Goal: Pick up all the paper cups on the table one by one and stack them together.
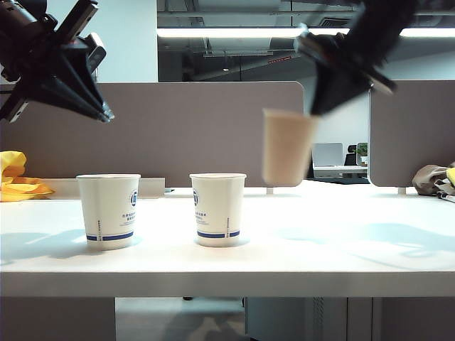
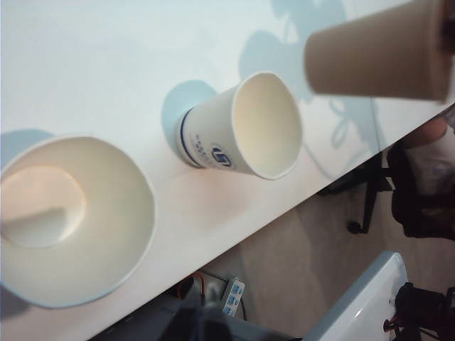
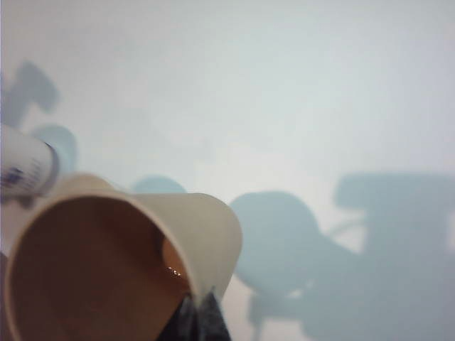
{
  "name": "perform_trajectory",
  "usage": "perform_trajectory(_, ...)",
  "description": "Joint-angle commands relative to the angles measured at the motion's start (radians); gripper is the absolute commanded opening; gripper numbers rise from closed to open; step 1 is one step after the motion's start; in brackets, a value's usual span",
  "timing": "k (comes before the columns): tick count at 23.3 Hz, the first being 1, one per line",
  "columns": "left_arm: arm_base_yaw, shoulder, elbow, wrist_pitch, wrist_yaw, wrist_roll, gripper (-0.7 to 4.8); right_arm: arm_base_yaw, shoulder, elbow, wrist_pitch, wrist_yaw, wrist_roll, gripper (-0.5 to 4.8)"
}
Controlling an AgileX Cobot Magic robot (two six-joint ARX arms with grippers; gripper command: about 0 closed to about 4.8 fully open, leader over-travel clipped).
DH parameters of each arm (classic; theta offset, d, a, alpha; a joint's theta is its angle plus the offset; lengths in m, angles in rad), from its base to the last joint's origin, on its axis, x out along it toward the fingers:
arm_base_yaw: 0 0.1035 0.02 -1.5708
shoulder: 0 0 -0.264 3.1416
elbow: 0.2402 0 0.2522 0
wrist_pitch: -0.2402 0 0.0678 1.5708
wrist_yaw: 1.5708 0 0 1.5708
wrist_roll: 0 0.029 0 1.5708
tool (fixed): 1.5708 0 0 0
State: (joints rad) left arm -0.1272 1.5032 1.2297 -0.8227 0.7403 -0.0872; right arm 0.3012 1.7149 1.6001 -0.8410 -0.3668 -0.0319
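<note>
While the right gripper (image 1: 318, 106) pinches the brown paper cup (image 1: 286, 145) by its rim, aloft above the tabletop (image 1: 341, 241), it should centre and level that cup over the nearer blue-banded cup (image 1: 217, 209) before lowering, and the left gripper (image 1: 105, 114), closed and empty, hangs over the left end.

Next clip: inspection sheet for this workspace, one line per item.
Surface: white table, bare apart from cups and the clutter at its ends.
Job's things: two white cups upright, apart; brown cup lifted clear of the table.
Clutter: yellow cloth far left, bundle far right.
Grippers: right gripper jaws pinching the brown cup's rim; left gripper shut, empty, raised above the left cup.
Cables: power strip under the table.
Surroundings: grey partitions, office behind.
</note>
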Motion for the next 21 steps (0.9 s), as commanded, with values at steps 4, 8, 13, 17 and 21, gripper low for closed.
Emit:
perform_trajectory(4, 0.002, -0.005, 0.002, 0.010, -0.109, 0.005, -0.06, 0.097, -0.007, 0.168, -0.026, 0.026, -0.003, -0.05)
perform_trajectory(8, 0.002, -0.005, 0.002, 0.010, -0.157, 0.005, -0.06, 0.159, -0.006, 0.187, -0.019, 0.062, -0.003, -0.04)
perform_trajectory(13, 0.003, -0.005, 0.002, 0.018, -0.174, 0.005, -0.06, 0.214, 0.028, 0.187, -0.039, 0.092, -0.003, -0.05)
perform_trajectory(17, 0.002, -0.003, 0.002, 0.024, -0.256, 0.001, -0.06, 0.248, 0.085, 0.187, -0.080, 0.139, -0.003, -0.04)
perform_trajectory(21, 0.002, -0.003, 0.002, 0.043, -0.271, 0.000, -0.06, 0.260, 0.100, 0.187, -0.095, 0.137, -0.003, -0.05)
